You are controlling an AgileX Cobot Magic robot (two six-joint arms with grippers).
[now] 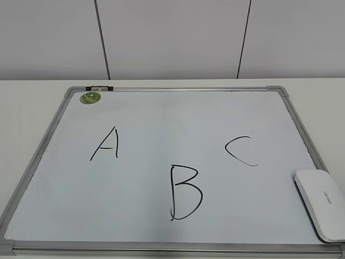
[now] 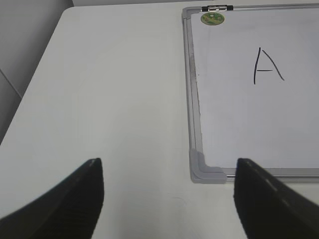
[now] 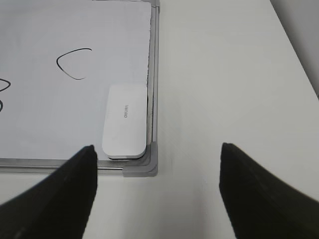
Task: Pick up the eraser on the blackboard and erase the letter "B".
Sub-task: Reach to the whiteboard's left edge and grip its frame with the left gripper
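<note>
The smooth white rounded eraser (image 3: 125, 121) lies in the near right corner of the silver-framed white blackboard (image 1: 161, 118) — the black hand-drawn letter "B" (image 1: 185, 192) untouched. Both my left gripper (image 2: 169, 196) and right gripper (image 3: 157, 186) hover wide open — empty.

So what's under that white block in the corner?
The eraser lies flat on the blackboard, in the near right corner beside the frame. Only its white top shows; its underside and the patch of board beneath are covered.

Eraser (image 1: 320, 202) at the blackboard's (image 1: 161, 89) near right corner, right of letter "B" (image 1: 185, 192).
</note>
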